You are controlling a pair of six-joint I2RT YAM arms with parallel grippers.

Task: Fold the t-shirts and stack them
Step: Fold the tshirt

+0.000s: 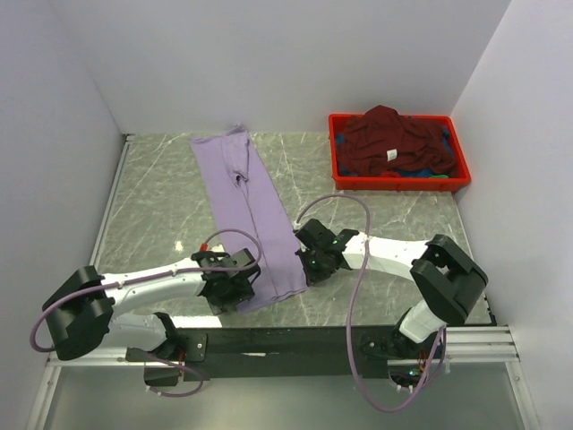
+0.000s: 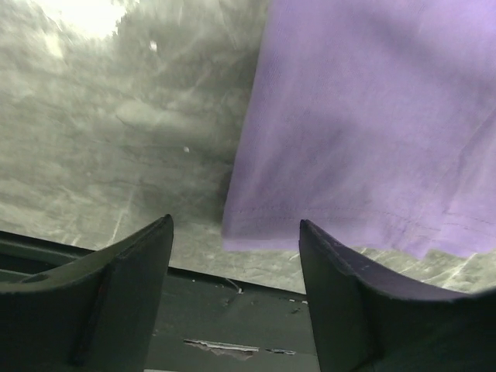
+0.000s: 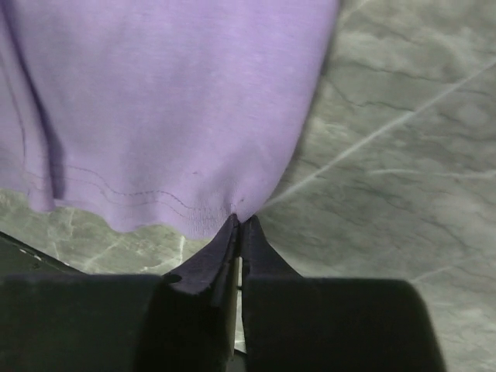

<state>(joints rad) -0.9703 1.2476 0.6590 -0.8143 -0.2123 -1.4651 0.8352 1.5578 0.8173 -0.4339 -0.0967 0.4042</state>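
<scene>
Right wrist: soft lavender t-shirt (image 3: 155, 101)

Soft matt lavender cloth shirt (image 1: 252, 219), smooth glossy marbled tabletop (image 1: 161, 197), red plastic crate (image 1: 399, 184)

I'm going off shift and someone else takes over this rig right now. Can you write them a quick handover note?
Right gripper: fingers shut on the right hem corner of the lavender t-shirt.
Left gripper: open, fingers at the left hem corner, gripping nothing.
The lavender t-shirt lies as a long narrow strip on the table. The maroon t-shirt is heaped in the red crate over blue and green cloth.
Done: the lavender one looks narrowed lengthwise.
Left: close on the left corner, fold it up, then fold the crate's shirts and stack them.
</scene>
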